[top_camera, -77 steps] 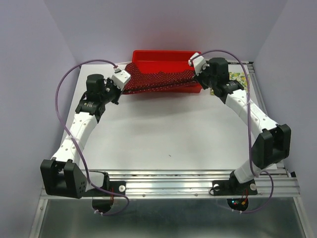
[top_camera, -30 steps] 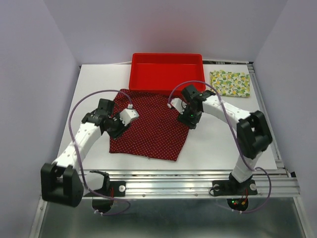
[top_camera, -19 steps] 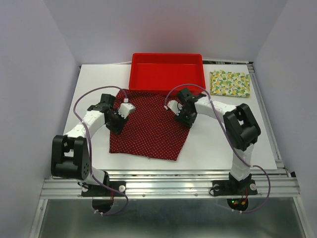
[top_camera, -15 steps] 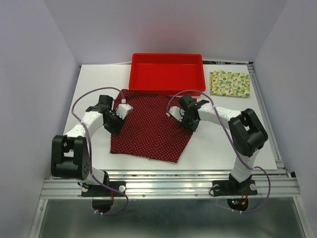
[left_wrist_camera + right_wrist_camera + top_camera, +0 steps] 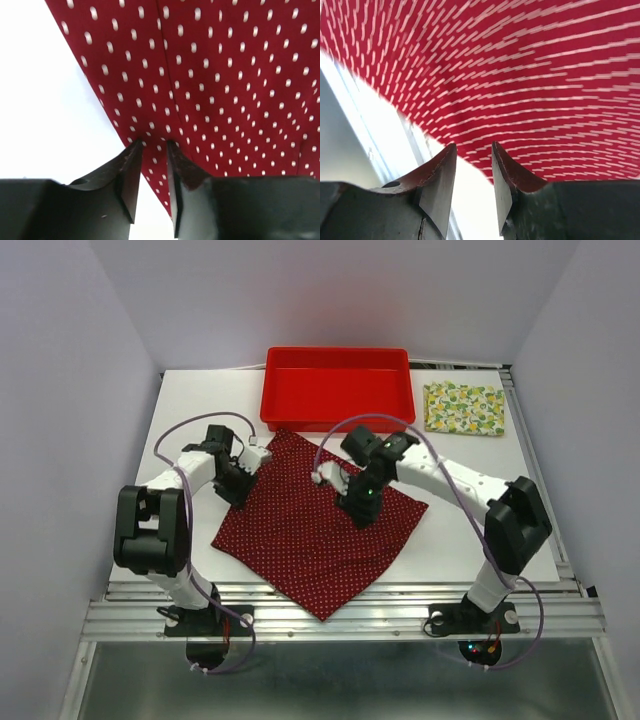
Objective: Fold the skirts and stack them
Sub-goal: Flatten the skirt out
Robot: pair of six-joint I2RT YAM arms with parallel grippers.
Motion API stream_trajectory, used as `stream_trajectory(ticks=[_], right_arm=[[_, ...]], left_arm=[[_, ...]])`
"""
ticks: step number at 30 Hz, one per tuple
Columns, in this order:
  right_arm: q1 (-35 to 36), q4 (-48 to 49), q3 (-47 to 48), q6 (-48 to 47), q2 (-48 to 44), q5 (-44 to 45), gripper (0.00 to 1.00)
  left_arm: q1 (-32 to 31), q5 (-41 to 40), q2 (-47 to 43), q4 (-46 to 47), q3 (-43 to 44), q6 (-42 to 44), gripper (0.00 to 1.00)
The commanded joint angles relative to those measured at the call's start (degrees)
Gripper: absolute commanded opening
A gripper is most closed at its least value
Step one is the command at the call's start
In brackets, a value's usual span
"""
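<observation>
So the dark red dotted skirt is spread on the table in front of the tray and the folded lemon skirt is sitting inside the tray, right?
Not quite. The top external view shows the lemon skirt folded on the table to the right of the red tray, not inside it. The dark red dotted skirt is spread in front of the tray.

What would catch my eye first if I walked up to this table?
The dark red dotted skirt, spread like a diamond across the middle of the white table, with both robot arms reaching onto it. Behind it sits a red tray, and a folded lemon-print skirt lies at the far right corner.
</observation>
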Motion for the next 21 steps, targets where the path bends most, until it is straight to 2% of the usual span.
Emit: stream_trajectory(ticks=[1, 4, 7, 11, 15, 19, 21], right_arm=[[-10.94, 0.79, 5.5, 2.2, 2.92, 0.32, 0.4], [-14.73, 1.48, 2.8, -1.41, 4.25, 2.96, 0.38], [-15.44, 6.31, -5.37, -3.78, 2.84, 10.15, 0.38], [-16.67, 9.31, -12.42, -4.75, 3.63, 13.69, 0.37], [-16.67, 4.32, -14.27, -6.6, 4.07, 8.7, 0.37], [-11.5, -2.81, -15.41, -6.6, 3.98, 2.81, 0.36], [-5.35, -5.09, -16.55, -5.82, 2.59, -2.02, 0.36]], left_arm=[[-2.46, 0.69, 2.92, 1.33, 4.67, -0.13, 0.32], [-3.78, -1.42, 8.1, 3.18, 6.69, -0.39, 0.23], [-5.79, -2.47, 14.52, 3.97, 13.52, -0.83, 0.15], [-9.58, -5.46, 20.5, 4.07, 20.48, -0.13, 0.12], [-14.32, -5.99, 26.03, 3.36, 27.42, -0.39, 0.12], [-14.68, -3.63, 29.47, 2.84, 36.04, -3.55, 0.19], [-14.68, -0.03, 28.52, 2.14, 38.86, -4.43, 0.23]])
